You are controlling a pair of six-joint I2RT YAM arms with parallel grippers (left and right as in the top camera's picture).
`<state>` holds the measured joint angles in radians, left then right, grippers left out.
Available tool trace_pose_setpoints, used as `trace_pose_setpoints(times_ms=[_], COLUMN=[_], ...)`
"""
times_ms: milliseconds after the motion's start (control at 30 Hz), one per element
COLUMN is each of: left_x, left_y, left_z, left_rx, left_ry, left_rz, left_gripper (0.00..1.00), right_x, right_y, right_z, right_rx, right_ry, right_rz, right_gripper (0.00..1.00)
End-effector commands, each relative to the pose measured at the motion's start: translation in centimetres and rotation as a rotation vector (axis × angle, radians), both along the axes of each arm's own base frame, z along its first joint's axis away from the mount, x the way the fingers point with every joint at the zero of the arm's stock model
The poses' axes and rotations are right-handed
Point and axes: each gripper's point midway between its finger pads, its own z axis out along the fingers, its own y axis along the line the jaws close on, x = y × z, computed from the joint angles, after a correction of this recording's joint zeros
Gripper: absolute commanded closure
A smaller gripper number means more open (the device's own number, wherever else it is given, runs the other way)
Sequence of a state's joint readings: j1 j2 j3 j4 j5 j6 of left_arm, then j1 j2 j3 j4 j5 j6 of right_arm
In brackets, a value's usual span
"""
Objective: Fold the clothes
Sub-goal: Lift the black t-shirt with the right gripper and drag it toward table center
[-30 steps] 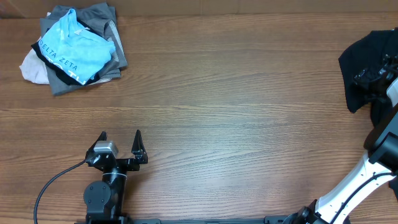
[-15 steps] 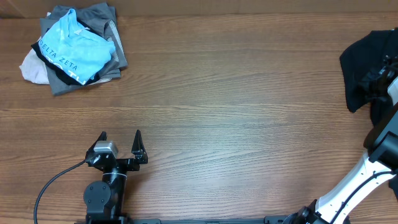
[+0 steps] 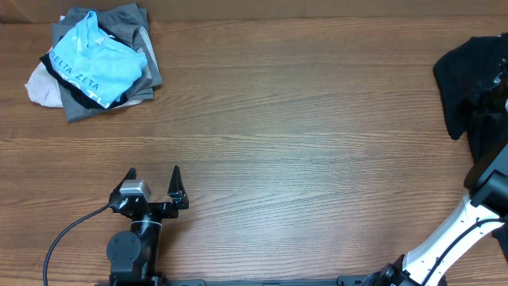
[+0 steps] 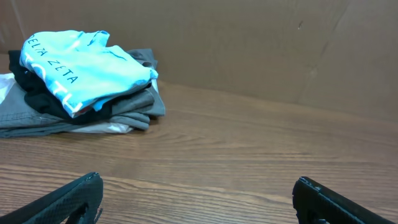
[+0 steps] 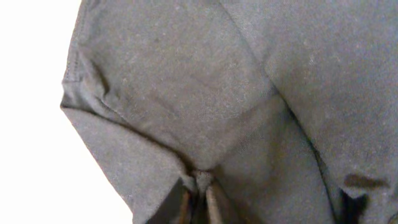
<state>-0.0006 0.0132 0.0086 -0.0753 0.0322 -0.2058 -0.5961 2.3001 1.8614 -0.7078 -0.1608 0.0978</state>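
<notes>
The clothes, a crumpled black T-shirt (image 3: 463, 75), lie bunched at the table's far right edge. My right gripper (image 3: 494, 86) is over the shirt and largely lost against the dark cloth. In the right wrist view the black fabric (image 5: 205, 81) fills most of the frame. A fold of it is pinched between the jaws of my right gripper (image 5: 199, 186), which is shut on it. My left gripper (image 3: 153, 171) rests near the front left of the table, far from the shirt. Its jaws stand wide open with only bare wood between them (image 4: 198, 186).
A pile of other garments (image 3: 95, 63), topped by a light blue "DELTA ZETA" shirt (image 4: 81, 68), sits at the back left corner. A brown cardboard wall (image 4: 280, 43) runs behind the table. The left arm's black cable (image 3: 67, 234) trails to the front left.
My right gripper has closed on a fold of the black shirt, and the cloth has shifted slightly at the right edge. The left arm has not moved.
</notes>
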Motion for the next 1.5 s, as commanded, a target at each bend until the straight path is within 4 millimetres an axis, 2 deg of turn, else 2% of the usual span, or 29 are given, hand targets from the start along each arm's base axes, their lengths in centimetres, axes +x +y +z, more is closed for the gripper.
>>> trace_pose_setpoints(times_ms=[0, 267, 300, 400, 467, 533, 567, 733, 800, 833, 900, 933, 967, 1033, 1167, 1200, 1233, 1367, 1400, 1467], left_x=[0.0, 0.0, 0.0, 0.0, 0.0, 0.0, 0.0, 0.0, 0.0, 0.0, 0.0, 0.0, 0.0, 0.0, 0.0, 0.0, 0.0, 0.0, 0.0, 0.0], left_y=[-0.2, -0.2, -0.2, -0.2, -0.2, -0.2, -0.2, -0.2, -0.2, -0.2, -0.2, -0.2, -0.2, -0.2, -0.2, -0.2, -0.2, -0.2, -0.2, -0.2], left_z=[0.0, 0.0, 0.0, 0.0, 0.0, 0.0, 0.0, 0.0, 0.0, 0.0, 0.0, 0.0, 0.0, 0.0, 0.0, 0.0, 0.0, 0.0, 0.0, 0.0], left_rx=[0.019, 0.019, 0.019, 0.019, 0.019, 0.019, 0.019, 0.019, 0.019, 0.019, 0.019, 0.019, 0.019, 0.019, 0.019, 0.019, 0.019, 0.019, 0.019, 0.019], left_ry=[-0.005, -0.005, -0.005, -0.005, -0.005, -0.005, -0.005, -0.005, -0.005, -0.005, -0.005, -0.005, -0.005, -0.005, -0.005, -0.005, -0.005, -0.005, -0.005, -0.005], left_rz=[-0.009, -0.009, -0.009, -0.009, -0.009, -0.009, -0.009, -0.009, -0.009, -0.009, -0.009, -0.009, -0.009, -0.009, -0.009, -0.009, -0.009, -0.009, -0.009, -0.009], left_gripper=[0.0, 0.0, 0.0, 0.0, 0.0, 0.0, 0.0, 0.0, 0.0, 0.0, 0.0, 0.0, 0.0, 0.0, 0.0, 0.0, 0.0, 0.0, 0.0, 0.0], right_x=[2.0, 2.9, 2.9, 3.0, 3.2, 3.8, 4.6, 6.6, 7.4, 7.9, 8.4, 8.7, 8.8, 9.0, 8.3, 7.9, 7.1, 3.0, 1.8, -0.1], right_y=[1.5, 3.5, 3.5, 3.7, 4.3, 5.6, 7.4, 13.0, 16.0, 18.2, 21.6, 24.4, 26.2, 31.4, 41.0, 43.6, 47.2, 57.3, 59.4, 62.3], right_z=[1.9, 1.7, 1.7, 1.7, 1.7, 1.9, 2.3, 2.6, 2.6, 2.6, 2.6, 2.6, 2.6, 2.8, 3.2, 3.3, 3.5, 3.7, 3.7, 3.6], right_rx=[0.0, -0.008, -0.011, -0.011, 0.004, 0.044, 0.093, 0.13, 0.134, 0.136, 0.14, 0.144, 0.148, 0.169, 0.201, 0.205, 0.216, 0.229, 0.23, 0.226], right_ry=[-0.051, -0.039, -0.037, -0.034, -0.043, -0.068, -0.101, -0.121, -0.117, -0.115, -0.111, -0.109, -0.108, -0.109, -0.12, -0.123, -0.127, -0.128, -0.126, -0.113], right_rz=[0.042, 0.077, 0.076, 0.079, 0.093, 0.128, 0.176, 0.287, 0.341, 0.382, 0.442, 0.49, 0.515, 0.585, 0.721, 0.762, 0.815, 1.001, 1.04, 1.074], right_gripper=[0.83, 0.76, 0.78, 0.96, 0.96, 0.96, 0.96, 0.96, 0.96, 0.96, 0.96, 0.96, 0.96, 0.96, 0.96, 0.96, 0.96, 0.96, 0.96, 0.96])
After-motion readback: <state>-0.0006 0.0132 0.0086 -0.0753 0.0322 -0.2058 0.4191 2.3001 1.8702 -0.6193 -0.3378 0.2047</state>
